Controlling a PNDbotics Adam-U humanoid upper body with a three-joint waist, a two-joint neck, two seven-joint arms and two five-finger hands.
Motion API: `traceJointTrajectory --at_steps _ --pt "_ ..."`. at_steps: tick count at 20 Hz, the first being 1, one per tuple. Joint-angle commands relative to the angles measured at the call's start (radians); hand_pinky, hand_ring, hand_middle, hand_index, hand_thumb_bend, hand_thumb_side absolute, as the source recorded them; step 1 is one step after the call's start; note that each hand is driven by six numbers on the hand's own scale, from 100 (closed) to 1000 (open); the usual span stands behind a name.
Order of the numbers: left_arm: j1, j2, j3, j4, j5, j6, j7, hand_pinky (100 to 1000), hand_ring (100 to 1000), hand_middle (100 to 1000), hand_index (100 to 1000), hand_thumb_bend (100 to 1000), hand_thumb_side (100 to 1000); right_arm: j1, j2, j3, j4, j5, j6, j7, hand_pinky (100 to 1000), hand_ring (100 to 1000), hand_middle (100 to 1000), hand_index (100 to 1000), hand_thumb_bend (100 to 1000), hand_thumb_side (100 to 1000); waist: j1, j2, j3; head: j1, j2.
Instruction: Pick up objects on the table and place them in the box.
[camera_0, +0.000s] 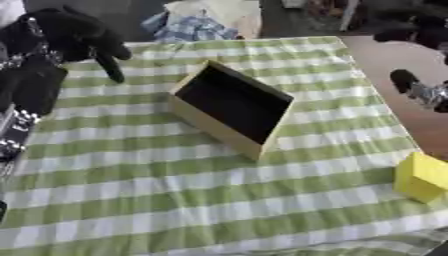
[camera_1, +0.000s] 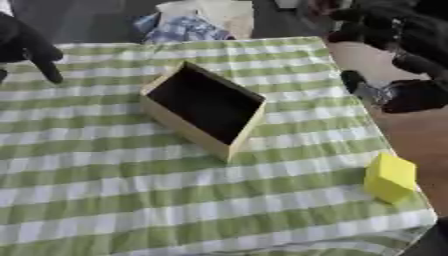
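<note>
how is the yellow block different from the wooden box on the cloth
The yellow block is a solid, bright yellow piece, while the wooden box is open-topped with pale wood walls and a dark inside. The block looks clearly smaller than the box. The block sits at the right edge of the checked cloth; the box lies near the middle, turned askew to the stripes. Both rest on the cloth, and neither hand touches them.

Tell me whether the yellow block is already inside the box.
No, the yellow block sits on the cloth near the table's right edge, apart from the empty box.
</note>
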Motion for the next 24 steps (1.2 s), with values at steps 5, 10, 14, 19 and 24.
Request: traceJointTrajectory --at_steps 5,10,14,19,24 --pt "-0.01 0.01 0.006 -0.014 0.002 0.003 -0.004 531 697 687 821 100 660 0.067 -0.055 -0.046 -0.014 -0.007 0.004 0.008 996 986 1000 932 100 987 -0.004 -0.013 -0.009 0.006 0.007" --pt "-0.003 0.012 0.007 -0.014 0.0 0.007 -0.006 531 696 686 821 100 656 0.146 -0.052 -0.068 -0.004 0.004 0.021 0.005 986 979 997 931 100 1000 -0.012 -0.015 -0.017 0.007 0.007" --pt "0.002 0.013 0.007 -0.014 -0.002 0.012 -0.008 531 696 686 821 100 653 0.206 -0.035 -0.084 0.01 0.006 0.035 0.007 977 974 994 931 100 1000 -0.018 -0.015 -0.023 0.004 0.007" --pt "0.006 0.015 0.01 -0.014 -0.004 0.015 -0.007 531 697 686 822 100 651 0.272 -0.007 -0.112 0.021 0.021 0.053 -0.014 950 935 959 930 100 1000 -0.02 -0.016 -0.032 -0.002 0.007" --pt "0.009 0.016 0.012 -0.014 -0.008 0.016 -0.005 530 697 686 823 100 650 0.323 0.025 -0.134 0.027 0.05 0.074 -0.045 944 892 924 918 100 993 -0.021 -0.014 -0.041 -0.011 0.007"
